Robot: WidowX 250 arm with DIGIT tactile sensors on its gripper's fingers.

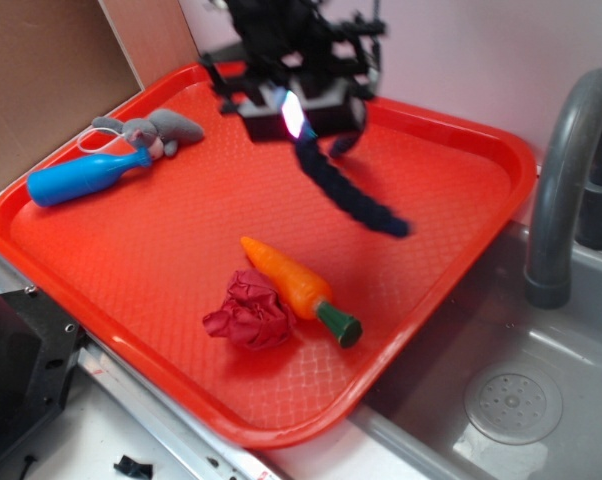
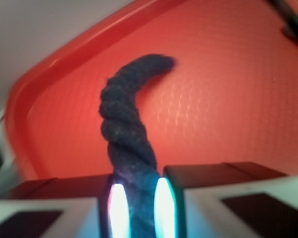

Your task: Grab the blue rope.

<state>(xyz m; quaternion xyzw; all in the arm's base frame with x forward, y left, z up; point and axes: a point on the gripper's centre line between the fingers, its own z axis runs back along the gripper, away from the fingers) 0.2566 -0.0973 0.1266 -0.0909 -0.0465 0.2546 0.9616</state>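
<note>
Exterior view: the pincer (image 1: 299,118) hangs over the far part of the red tray (image 1: 451,290), pinching the blue rope (image 1: 351,195) near its middle. One length trails from the pincer down and away toward the tray's sink-side edge. Its free end looks raised or barely touching the tray; cannot tell which. Holding near the middle leaves a length hanging out on each side: the rope is limp, so all the unclamped length sags. A short dark loop beside the pincer may be the other end; too blurred to say. The other items sit apart from the pincer. The toy carrot (image 1: 296,288) and crumpled red cloth (image 1: 249,312) lie nearer the camera, beyond the rope's reach. The light blue bottle (image 1: 86,177) and grey plush (image 1: 151,130) are off to the side near the tray's rim. The sink (image 1: 511,400) and faucet (image 1: 561,180) are outside the tray.

Wrist view: the rope (image 2: 126,129) runs straight out from between the fingers (image 2: 55,208), which press on it from both sides, with glowing strips flanking the strands. The rope curves over bare tray (image 2: 228,99), with nothing else close.

Judgement: the grasp looks secure and the task is essentially achieved. The main risk is slip.
</note>
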